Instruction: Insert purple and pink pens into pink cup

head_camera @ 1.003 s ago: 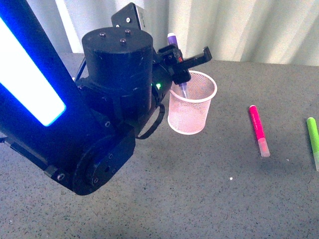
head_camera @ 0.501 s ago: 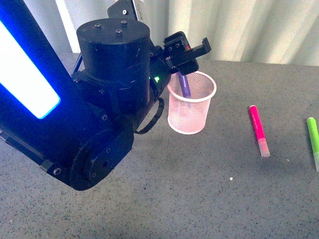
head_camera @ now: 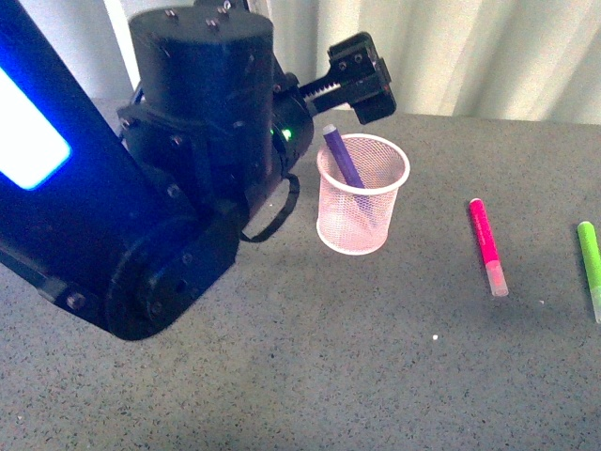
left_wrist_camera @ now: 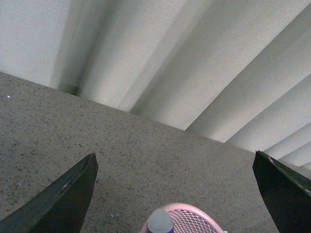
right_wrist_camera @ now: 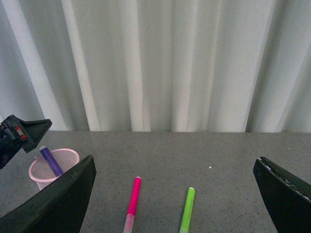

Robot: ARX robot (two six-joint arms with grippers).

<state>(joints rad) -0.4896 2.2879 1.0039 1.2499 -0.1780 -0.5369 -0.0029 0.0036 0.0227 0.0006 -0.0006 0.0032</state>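
Left gripper [left_wrist_camera: 175, 155]: jaws spread wide, nothing between them. It is raised just above the pink cup [head_camera: 352, 225], on the cup's left and rear side, and clear of the pen standing inside. Its wrist view shows both dark fingers far apart, with the cup's rim and the pen's top at the lower edge between them.

Right gripper [right_wrist_camera: 174, 159]: jaws wide apart and empty. It is held back from the work, well apart from every item, looking across the table toward the curtain.

Purple pen [head_camera: 343, 160]: inside the pink cup, leaning. Its upper end pokes above the rim on the left arm's side. Its lower part shows through the mesh, slanting down toward the right of the cup.

Pink cup: upright on the table [head_camera: 329, 357], pale pink wire mesh with a solid rim. It holds the purple pen only.

Pink pen [head_camera: 486, 244]: lying flat on the table to the right of the cup, well apart from it. Its frosted cap end points toward the robot. No gripper touches it.

Green marker [head_camera: 590, 258]: lying flat further right, roughly parallel to the pink pen, at the edge of the front view.

Curtain [head_camera: 451, 47]: white, pleated, hanging behind the table's far edge.

Left arm: large black housing with a lit blue panel, filling the left of the front view.
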